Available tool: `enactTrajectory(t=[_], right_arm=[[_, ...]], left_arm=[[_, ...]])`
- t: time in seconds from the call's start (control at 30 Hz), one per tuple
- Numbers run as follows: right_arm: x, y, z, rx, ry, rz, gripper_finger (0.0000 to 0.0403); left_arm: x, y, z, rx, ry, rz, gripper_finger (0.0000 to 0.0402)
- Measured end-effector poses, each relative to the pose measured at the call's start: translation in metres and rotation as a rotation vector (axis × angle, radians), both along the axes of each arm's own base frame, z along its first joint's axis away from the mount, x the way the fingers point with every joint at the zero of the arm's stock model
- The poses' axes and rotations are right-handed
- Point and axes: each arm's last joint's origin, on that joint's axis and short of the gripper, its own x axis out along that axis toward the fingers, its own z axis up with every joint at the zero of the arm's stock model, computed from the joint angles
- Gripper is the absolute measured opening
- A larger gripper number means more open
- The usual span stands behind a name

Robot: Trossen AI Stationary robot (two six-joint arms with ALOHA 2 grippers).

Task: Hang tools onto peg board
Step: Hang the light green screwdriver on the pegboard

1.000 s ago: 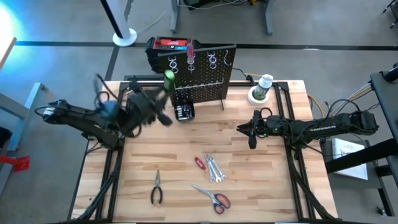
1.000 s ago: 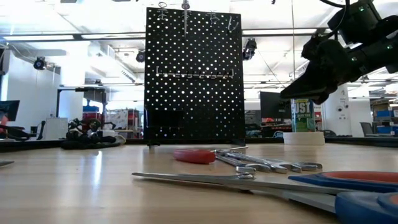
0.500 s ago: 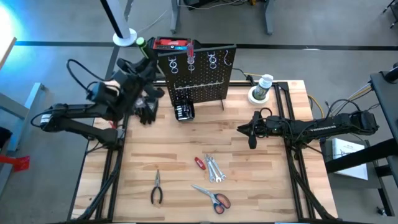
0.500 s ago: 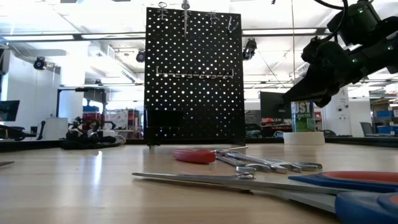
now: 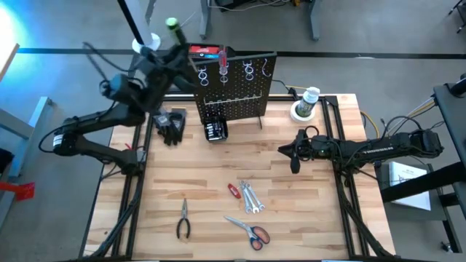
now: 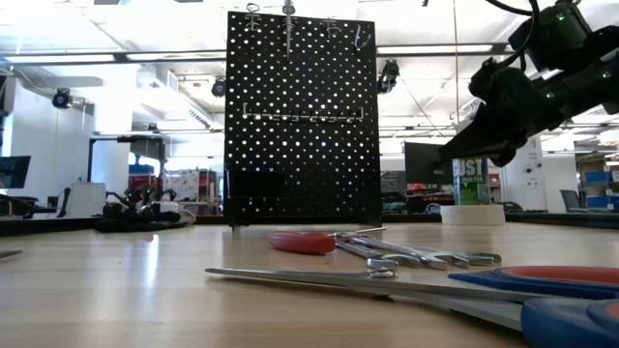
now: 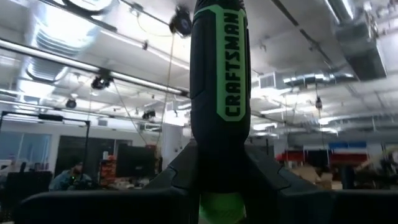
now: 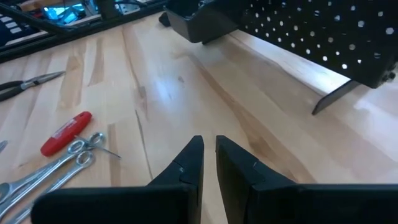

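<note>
My left gripper [image 5: 166, 52] is raised beside the left edge of the peg board [image 5: 234, 86] and is shut on a green-and-black screwdriver [image 7: 221, 93], whose green butt end [image 5: 172, 24] points away from the gripper. A red-handled screwdriver [image 5: 222, 58] hangs in a ring at the board's top. The pliers [image 5: 183, 220], the scissors [image 5: 251, 232], the wrenches [image 5: 250, 197] and the small red tool [image 5: 233, 191] lie flat on the table. My right gripper [image 5: 292, 152] is shut and empty, hovering right of the table's middle. My left gripper pinches the screwdriver's handle [image 7: 219, 186] near its shaft end between the two fingers [image 7: 181, 169]. The handle runs along the fingers and stands out past their tips, butt end away from the gripper. The screwdriver is lifted clear of the table; its shaft sticks out of the gripper toward the peg board's top left corner.
Black gloves [image 5: 172, 125] and a small black box of bits [image 5: 215, 130] lie in front of the board's left side. A red-and-black toolbox [image 5: 195, 54] stands behind the board. A can on a white roll [image 5: 307, 102] stands at the far right.
My left gripper has risen with the green screwdriver and gone toward the table's far edge, from in front of the peg board to beside its left edge. It has tipped, so the handle's butt end now points up and away.
</note>
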Motion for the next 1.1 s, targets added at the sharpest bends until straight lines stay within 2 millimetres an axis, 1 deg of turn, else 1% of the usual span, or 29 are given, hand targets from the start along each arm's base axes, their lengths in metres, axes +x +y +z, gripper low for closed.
enactTrajectory(t=[0.13,0.23,0.53,0.87,1.1], right_arm=[[-0.001,0.000,-0.001,0.021,0.012,-0.007,0.0030],[-0.002,0.000,-0.005,0.037,0.048,-0.007,0.0033],[-0.004,0.001,-0.008,0.051,0.081,-0.011,0.0028],[-0.004,0.001,-0.008,0.051,0.078,-0.011,0.0024],[-0.003,0.001,-0.007,0.055,0.074,-0.014,0.0028]], left_arm=[[0.017,0.005,0.000,-0.012,0.036,0.007,0.0068],[0.020,0.007,-0.002,-0.016,0.042,0.015,0.0068],[0.011,0.014,-0.017,-0.060,0.044,0.065,0.0068],[0.014,0.016,-0.034,-0.089,0.071,0.054,0.0068],[0.016,0.022,-0.048,-0.123,0.077,0.053,0.0068]])
